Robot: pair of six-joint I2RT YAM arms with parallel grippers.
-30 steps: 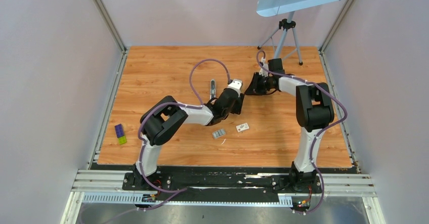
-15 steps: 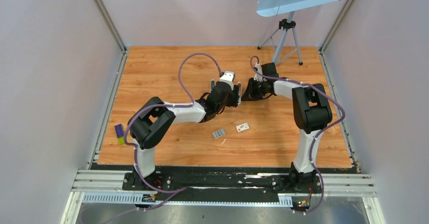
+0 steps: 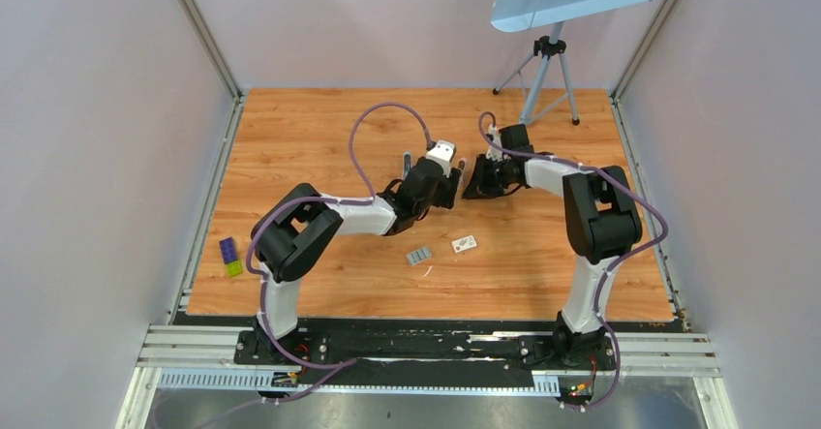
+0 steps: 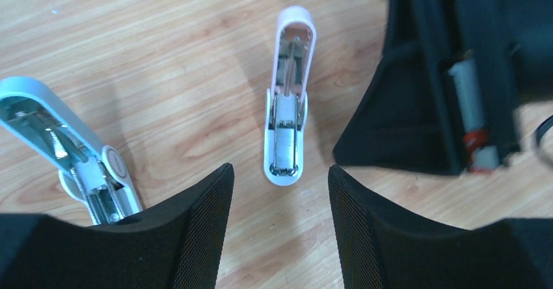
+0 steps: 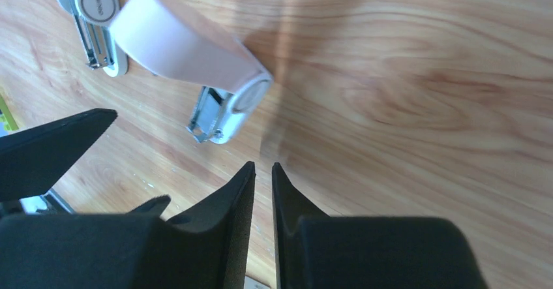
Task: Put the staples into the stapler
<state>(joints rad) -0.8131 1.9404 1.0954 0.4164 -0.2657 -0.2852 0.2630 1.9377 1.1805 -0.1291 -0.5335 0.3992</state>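
The pale blue-grey and white stapler (image 4: 72,162) lies open on the wood at the left of the left wrist view, its metal channel showing; it also shows in the top view (image 3: 407,163) and the right wrist view (image 5: 91,15). My left gripper (image 4: 279,170) is open and empty, with a pink and white piece (image 4: 287,113) lying open just ahead of its jaws. My right gripper (image 5: 263,166) is shut and empty, right beside the pink piece (image 5: 189,47). The staples (image 3: 418,256) lie as grey strips on the table, nearer to the arm bases.
A small white box tray (image 3: 465,244) lies right of the staples. A purple and green block (image 3: 230,256) sits near the table's left edge. A tripod (image 3: 547,76) stands at the back right. My right gripper's black body (image 4: 443,74) fills the right of the left wrist view.
My left gripper has swung away from the bases and a little left, over the pink piece. My right gripper has shifted slightly left and stayed shut.
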